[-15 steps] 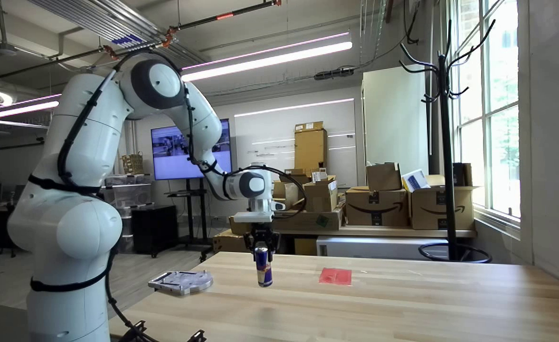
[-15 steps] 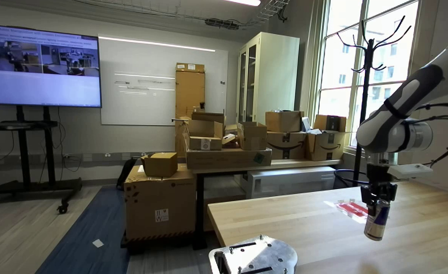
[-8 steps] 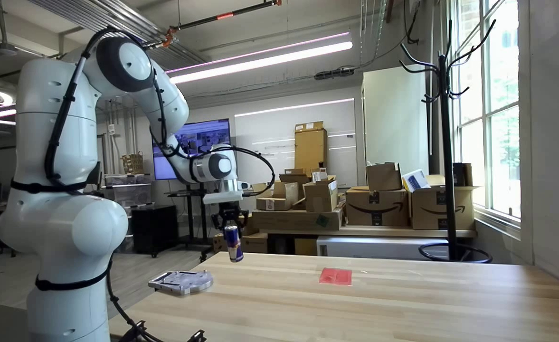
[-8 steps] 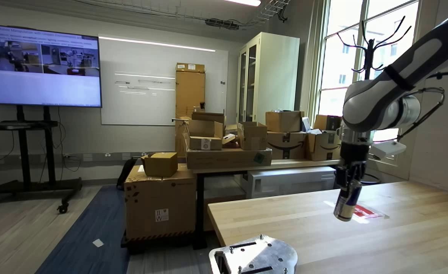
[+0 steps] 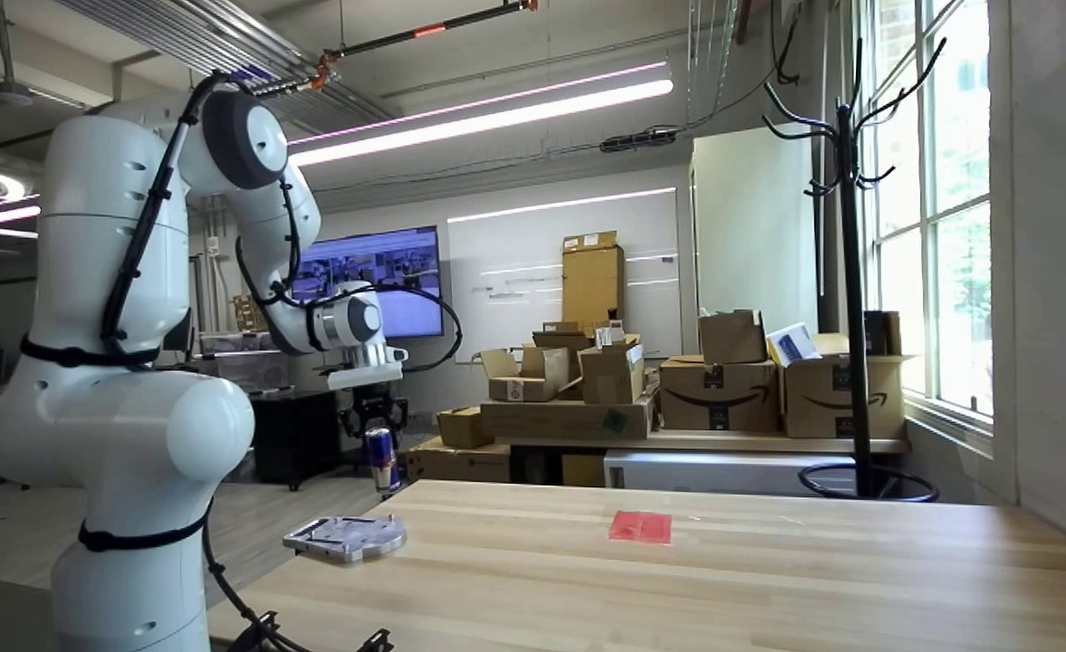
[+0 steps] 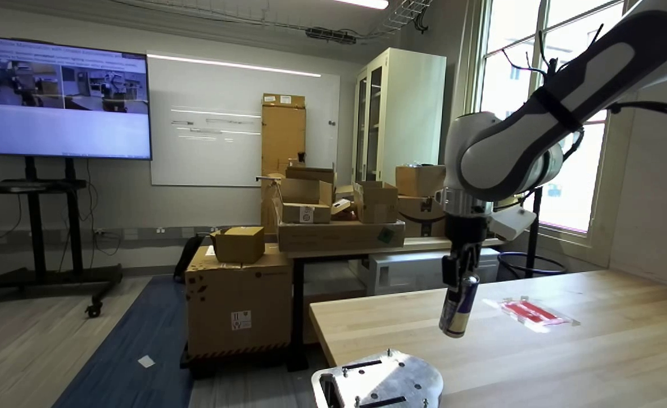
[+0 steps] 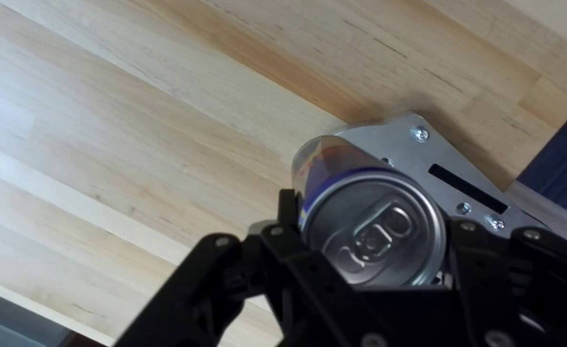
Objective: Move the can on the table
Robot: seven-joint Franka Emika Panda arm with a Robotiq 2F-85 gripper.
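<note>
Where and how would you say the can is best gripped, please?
I'd grip the can by its upper side wall, coming from above, as the pincer does now. It is a slim cylinder with its tab end up, only slightly tilted, so pinching opposite sides should hold and leave its base free.

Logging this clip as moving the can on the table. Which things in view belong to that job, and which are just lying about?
Belongs to the job:
table
can, held up off the table
gripper, shut on the can
metal plate

Just lying about:
red patch on the table
cardboard boxes
coat rack
screen on its stand
</note>
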